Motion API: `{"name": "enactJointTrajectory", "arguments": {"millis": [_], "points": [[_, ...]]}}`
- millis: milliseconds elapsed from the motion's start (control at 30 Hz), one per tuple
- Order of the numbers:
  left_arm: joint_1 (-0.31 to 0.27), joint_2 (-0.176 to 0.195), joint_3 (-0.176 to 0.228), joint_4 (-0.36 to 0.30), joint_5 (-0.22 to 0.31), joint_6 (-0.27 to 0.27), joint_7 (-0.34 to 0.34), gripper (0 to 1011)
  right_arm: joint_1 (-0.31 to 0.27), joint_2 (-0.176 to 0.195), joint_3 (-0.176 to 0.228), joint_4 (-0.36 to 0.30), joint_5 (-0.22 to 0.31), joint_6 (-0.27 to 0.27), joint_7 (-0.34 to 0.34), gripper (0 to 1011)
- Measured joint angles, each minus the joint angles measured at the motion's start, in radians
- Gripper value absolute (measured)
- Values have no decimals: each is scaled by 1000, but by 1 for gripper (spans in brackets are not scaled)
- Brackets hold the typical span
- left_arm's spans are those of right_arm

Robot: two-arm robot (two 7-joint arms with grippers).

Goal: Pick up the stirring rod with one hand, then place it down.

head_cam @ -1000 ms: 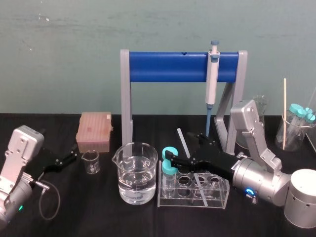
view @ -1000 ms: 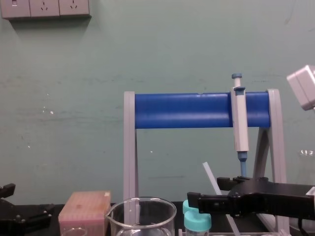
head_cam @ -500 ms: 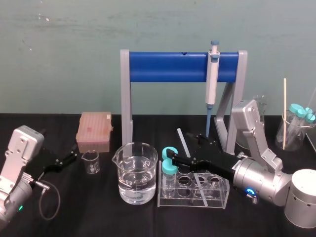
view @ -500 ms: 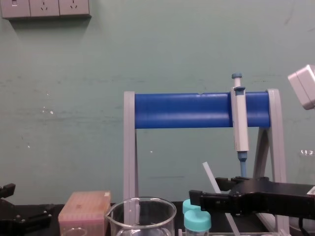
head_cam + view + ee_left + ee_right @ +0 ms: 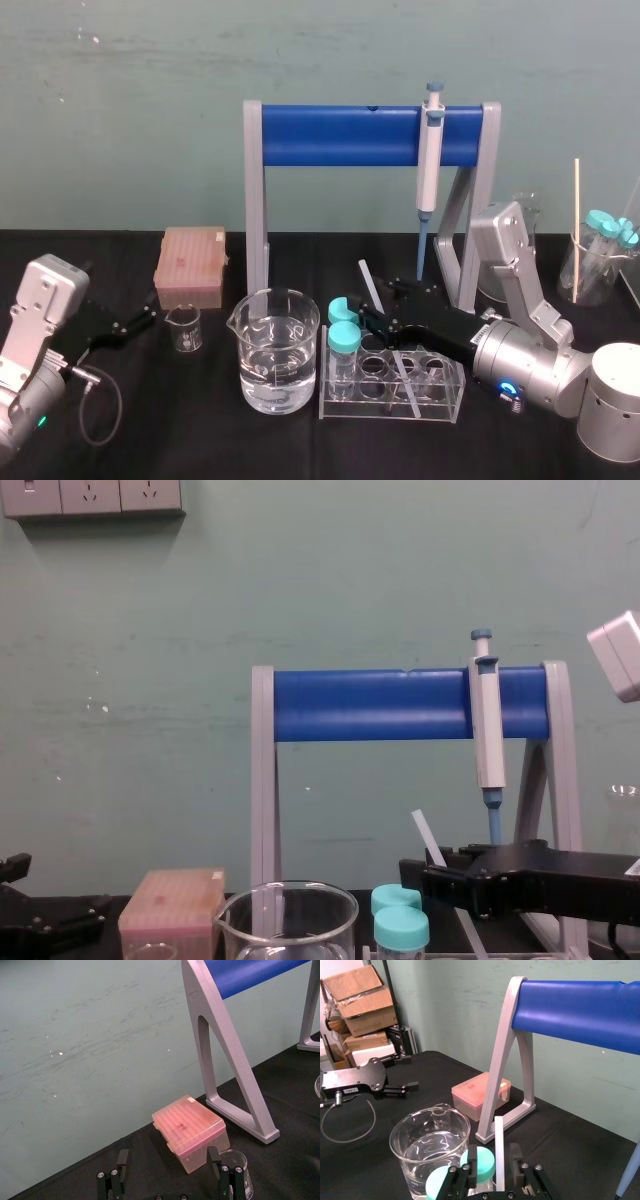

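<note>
The stirring rod (image 5: 371, 287) is a thin whitish stick leaning up out of the clear tube rack (image 5: 392, 398); it also shows in the chest view as a slanted rod (image 5: 423, 837). My right gripper (image 5: 373, 318) reaches in from the right at mid-height of the rod. In the right wrist view the rod (image 5: 499, 1152) stands between the two black fingers, a narrow gap still on each side, so the right gripper (image 5: 492, 1161) is open around it. My left gripper (image 5: 167, 1162) rests open on the table at the far left.
A water-filled beaker (image 5: 278, 350) and two teal-capped tubes (image 5: 344, 338) stand just left of the rod. Behind is the blue-barred stand (image 5: 340, 135) with the grey-and-blue pipette (image 5: 430, 150) hanging. A pink tip box (image 5: 190, 265) and small beaker (image 5: 184, 327) sit left.
The right gripper's fingers have drawn much closer together around the rod, and its tip no longer reaches past the teal caps. The left arm is unmoved.
</note>
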Motion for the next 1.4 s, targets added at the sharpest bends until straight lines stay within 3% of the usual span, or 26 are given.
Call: {"name": "enactJointTrajectory", "arguments": {"millis": [300, 400, 667, 800, 900, 1100, 1400], "points": [[0, 0, 0, 0, 0, 0, 0, 1000, 0, 0, 0, -1, 1, 0, 1, 123], [0, 0, 0, 0, 0, 0, 0, 1000, 0, 0, 0, -1, 1, 0, 1, 72], [0, 0, 0, 0, 0, 0, 0, 1000, -11, -5, 9, -1, -7, -27, 0, 72], [0, 0, 0, 0, 0, 0, 0, 1000, -29, -11, 22, -1, -23, -96, 0, 72], [0, 0, 0, 0, 0, 0, 0, 1000, -54, -18, 41, -3, -38, -184, 0, 72], [0, 0, 0, 0, 0, 0, 0, 1000, -101, -30, 82, -18, -35, -306, 14, 71], [0, 0, 0, 0, 0, 0, 0, 1000, -157, -46, 141, -58, 9, -394, 43, 71]]}}
